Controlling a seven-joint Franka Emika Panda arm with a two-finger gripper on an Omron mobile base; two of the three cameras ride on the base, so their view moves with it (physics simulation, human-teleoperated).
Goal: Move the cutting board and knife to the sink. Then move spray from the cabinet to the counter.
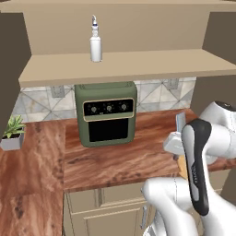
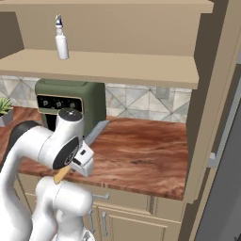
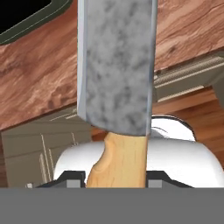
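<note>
Kitchen counter [image 1: 115, 161] red-brown, green oven [image 1: 106, 113] at back | arm folded low in front, gripper [image 3: 117, 175] clamped on knife [image 3: 116, 70] handle, blade up over counter edge | spray [image 1: 95, 40] upright on cabinet [image 1: 138, 67] shelf

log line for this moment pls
gripper: jaws shut on knife | knife: lifted over counter | spray: on cabinet shelf
</note>
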